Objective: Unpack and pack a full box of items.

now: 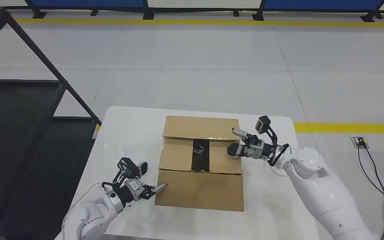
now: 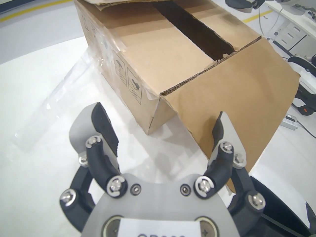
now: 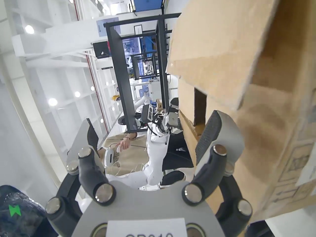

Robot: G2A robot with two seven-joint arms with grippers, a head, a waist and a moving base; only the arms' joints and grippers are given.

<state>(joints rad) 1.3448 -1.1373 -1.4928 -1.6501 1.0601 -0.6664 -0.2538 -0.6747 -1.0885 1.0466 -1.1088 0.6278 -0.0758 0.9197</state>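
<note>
A brown cardboard box [image 1: 201, 162] stands mid-table, with a dark gap [image 1: 200, 155] between its inner top flaps. Its front flap [image 1: 201, 191] is folded out toward me. My left gripper [image 1: 157, 189] sits at the box's front left corner. In the left wrist view the gripper [image 2: 160, 127] is open, one fingertip [image 2: 219, 129] lying against the edge of the hanging flap [image 2: 237, 104]. My right gripper [image 1: 233, 150] is at the box's right side. In the right wrist view the gripper [image 3: 150, 134] is open too, one finger [image 3: 214, 129] close against the box wall [image 3: 259, 114] under a raised flap [image 3: 222, 30].
The white table [image 1: 132, 138] has bare room to the left of the box and along the right. A sheet of clear plastic [image 2: 61, 94] lies on the table beside the box's left wall. A black metal frame [image 1: 36, 120] stands off the table's left side.
</note>
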